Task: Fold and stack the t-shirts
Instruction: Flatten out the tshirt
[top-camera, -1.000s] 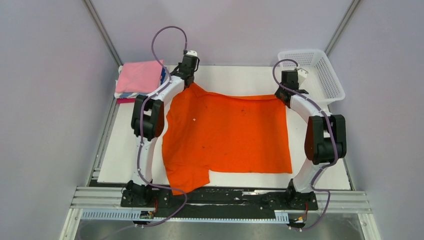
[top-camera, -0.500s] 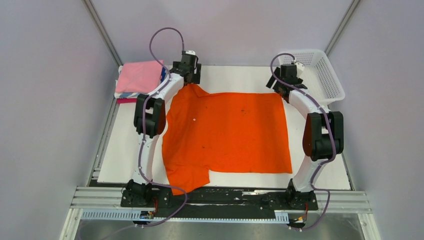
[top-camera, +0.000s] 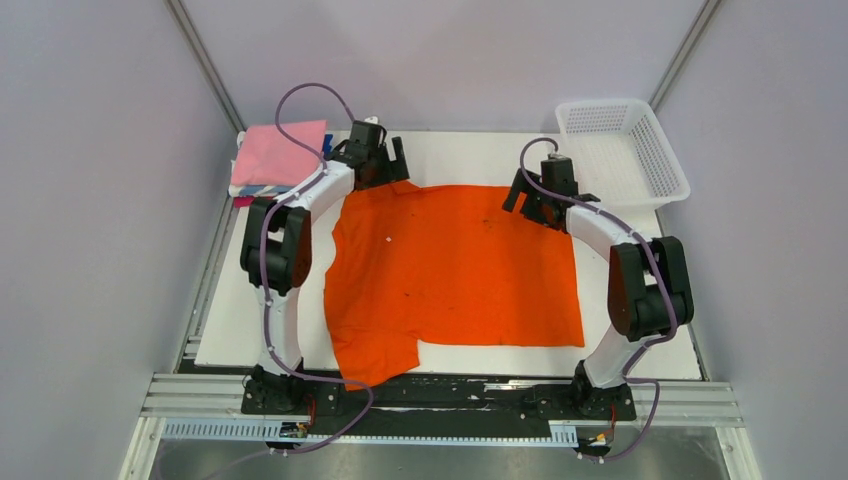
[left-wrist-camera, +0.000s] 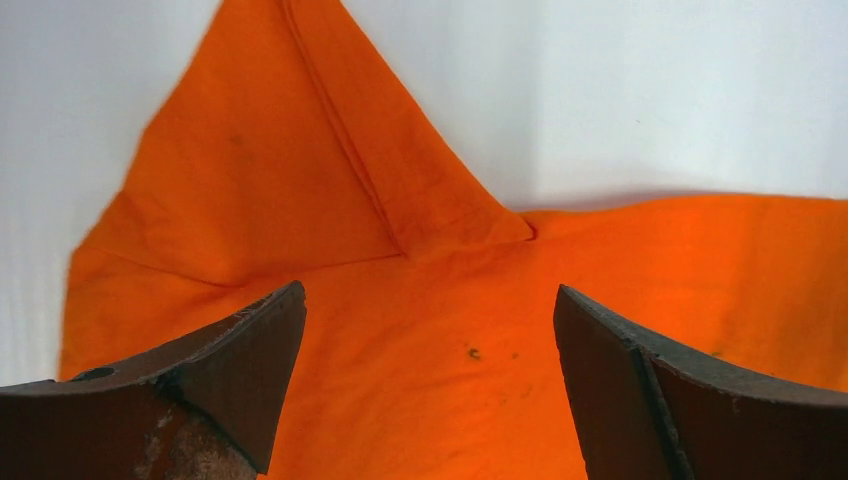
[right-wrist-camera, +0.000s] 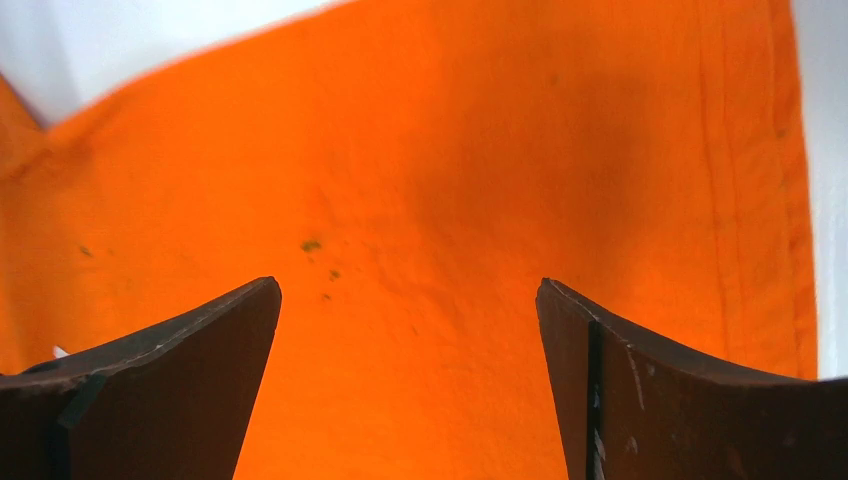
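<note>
The orange t-shirt (top-camera: 455, 270) lies spread flat across the middle of the white table, one sleeve reaching the near edge. Above its far left corner hangs my left gripper (top-camera: 383, 165), open, with nothing between its fingers. In the left wrist view a sleeve corner (left-wrist-camera: 400, 180) lies folded over ahead of that open gripper (left-wrist-camera: 430, 340). Over the shirt's far right part my right gripper (top-camera: 533, 195) is open too. The right wrist view shows only flat orange cloth (right-wrist-camera: 450, 180) under that gripper (right-wrist-camera: 408, 320). Folded t-shirts, pink on top (top-camera: 282, 153), are stacked at the back left.
A white mesh basket (top-camera: 655, 165) stands at the back right corner of the table. Bare white table (top-camera: 250, 300) shows left of the orange shirt, and a narrow strip (top-camera: 640, 345) runs to its right. Grey walls close in both sides.
Both grippers have opened and let go of the shirt's far edge, which now lies flat. The right gripper has moved left and nearer over the cloth; the left has drawn slightly nearer.
</note>
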